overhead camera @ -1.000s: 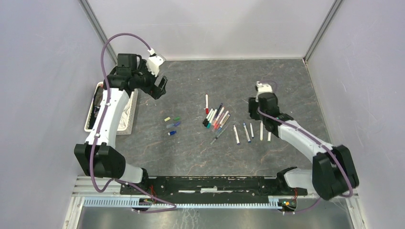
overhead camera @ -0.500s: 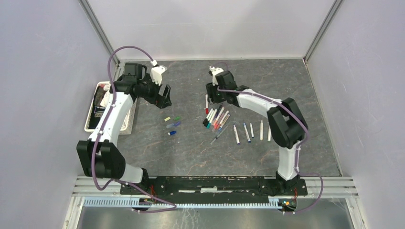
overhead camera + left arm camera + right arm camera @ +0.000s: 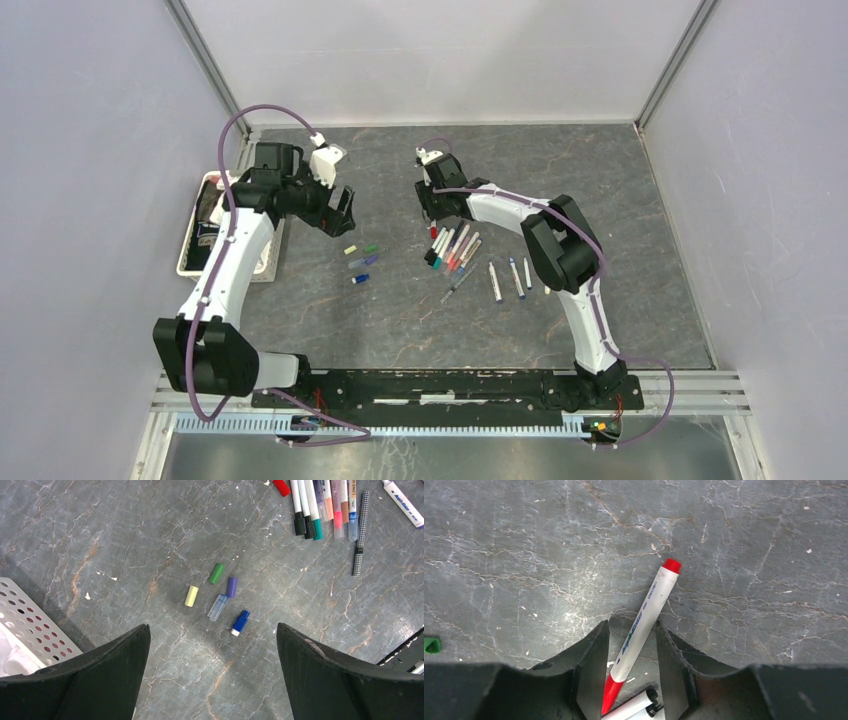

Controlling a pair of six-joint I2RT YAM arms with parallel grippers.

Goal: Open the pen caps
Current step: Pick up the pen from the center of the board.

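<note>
- While the right claw (image 3: 631, 626) sits low over the table (image 3: 749, 540), its fingers (image 3: 591, 665) stand slightly apart on either side of a red pen (image 3: 649, 605). A sliver of gap shows on each side, so nothing is pinched.
- The pen's red cap (image 3: 611, 692) is on, lying back between the fingers toward the wrist. Its red tail points out past the fingertips.
- The left claw (image 3: 212, 627) is spread wide and holds nothing.
- Just ahead of its fingertips, centred between them, lie five loose caps (image 3: 217, 608): yellow, green, purple, clear and blue.
- Further ahead and off toward its right finger lies a bunch of capped pens (image 3: 320, 510).
- Outside its other finger sits a white holed tray (image 3: 30, 615). The tray holds something white (image 3: 12, 660) and, from above, something dark (image 3: 208, 218); neither can be named.
</note>
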